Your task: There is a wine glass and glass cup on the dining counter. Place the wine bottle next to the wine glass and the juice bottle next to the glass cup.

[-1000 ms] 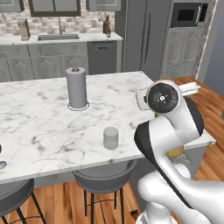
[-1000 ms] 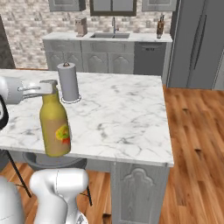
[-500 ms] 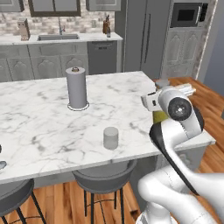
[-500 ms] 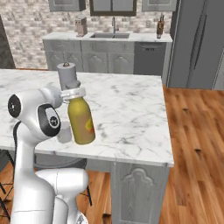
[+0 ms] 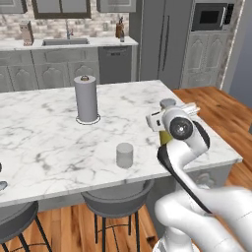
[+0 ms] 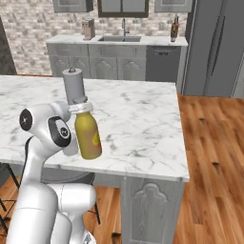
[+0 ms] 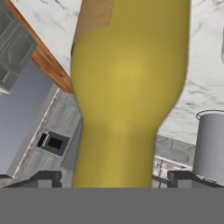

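A white-and-grey veined marble slab topped the dining counter, a broad rectangular island, with a round grey stool tucked under its near edge. Toward the middle of the slab stood a tall matte grey paper towel roll, upright on a round base. Nearer the front edge, well apart from the roll, sat the glass cup, a short straight-sided tumbler of greyish translucent glass. To the right of it, the robot's gripper was clamped on the narrowed neck of the juice bottle, just under its pale cap, holding the stout yellow-orange bottle upright over the counter's front edge near the right corner; whether its base touched the marble could not be told. In the right base view a red-and-yellow label showed on the bottle's rounded side. In the hand view the smooth yellow body of the bottle ran up between the two dark finger tips, with the marble top and the grey roll beyond it.
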